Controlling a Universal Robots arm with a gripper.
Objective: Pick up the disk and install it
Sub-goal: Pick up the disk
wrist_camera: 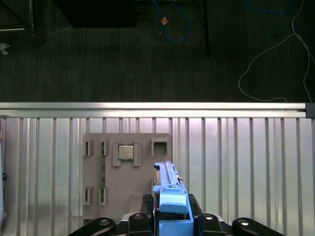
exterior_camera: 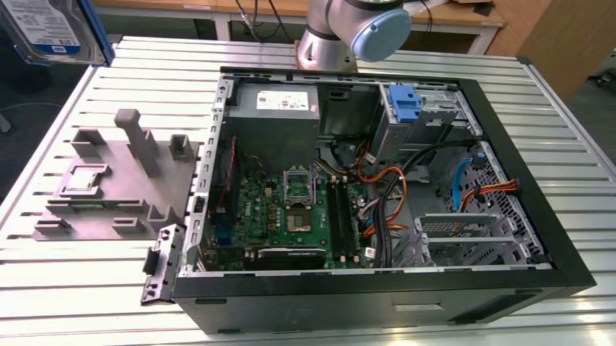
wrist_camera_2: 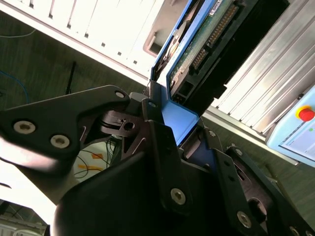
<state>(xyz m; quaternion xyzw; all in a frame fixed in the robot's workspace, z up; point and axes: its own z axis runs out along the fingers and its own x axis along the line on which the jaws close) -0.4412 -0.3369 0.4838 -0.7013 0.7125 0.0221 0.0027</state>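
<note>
The disk [exterior_camera: 43, 29], a silver drive with a white-and-blue label in a blue carrier, hangs in the air at the far corner of the table on the exterior view's left. In both wrist views my gripper [wrist_camera_2: 173, 129] is shut on it, its black fingers [wrist_camera_2: 157, 142] clamping the blue carrier's end. In the first wrist view the disk [wrist_camera: 169, 189] stands edge-on between the gripper [wrist_camera: 171, 221] arms, above the grey holder block [wrist_camera: 125, 172].
The open computer case [exterior_camera: 539, 238] lies on the slatted metal table [exterior_camera: 86, 288], motherboard and cables exposed. A blue bracket [exterior_camera: 405, 104] sits on the drive bay at the back, and a metal drive cage [exterior_camera: 462, 234] is at the front right. The grey holder block [exterior_camera: 115, 191] lies left of the case.
</note>
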